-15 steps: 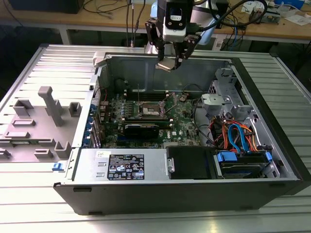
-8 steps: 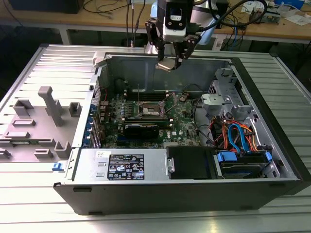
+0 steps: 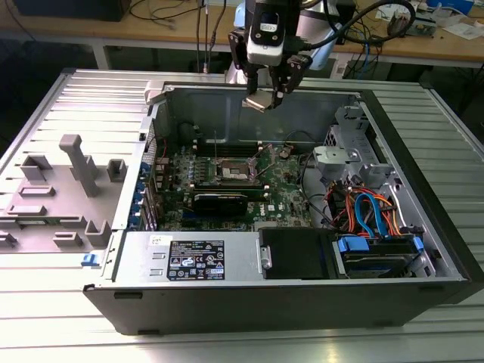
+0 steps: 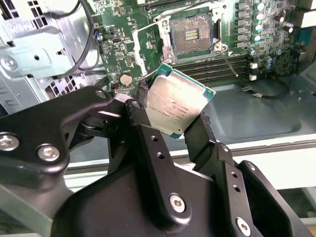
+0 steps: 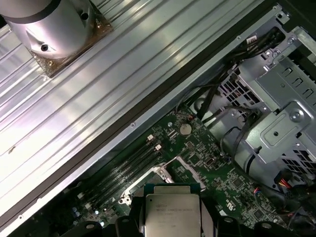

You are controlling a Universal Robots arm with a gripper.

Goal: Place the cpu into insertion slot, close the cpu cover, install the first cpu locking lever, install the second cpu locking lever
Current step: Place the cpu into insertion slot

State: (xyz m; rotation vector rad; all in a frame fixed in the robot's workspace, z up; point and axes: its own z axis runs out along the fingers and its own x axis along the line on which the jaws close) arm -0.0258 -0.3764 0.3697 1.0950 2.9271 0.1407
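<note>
Silver-grey metal catches the light where the cpu [image 3: 261, 100] hangs in the pincer [image 3: 266, 92], up over the open computer case [image 3: 302, 310] and close to its back wall. In the second wrist view the two black fingers [image 4: 148, 143] are clamped on opposite edges of the chip. It sits tilted between them, with its metal lid toward the camera and its green rim showing at the corners.

Down on the green motherboard [image 3: 283, 198] the insertion slot [image 3: 233, 172] lies open, its dark contact field bare inside the silver rim. The second wrist view shows it beyond the chip, with the long memory slots [image 4: 217, 66] between the two. Chip and socket are well apart: the chip is high and off toward the case wall rather than over the socket.

To my eye this is a light, stiff little plate with nothing to flex, but delicate. Its underside contacts and the socket's own pins would not forgive a scrape or a drop. The smooth lid looks slippery, so the edges are the sensible place to hold it, as the pincer does now, though the hold looks narrow. The case stands on a ribbed metal tabletop [image 3: 68, 98], with grey fixture blocks [image 3: 76, 162] off to the exterior view's left.
</note>
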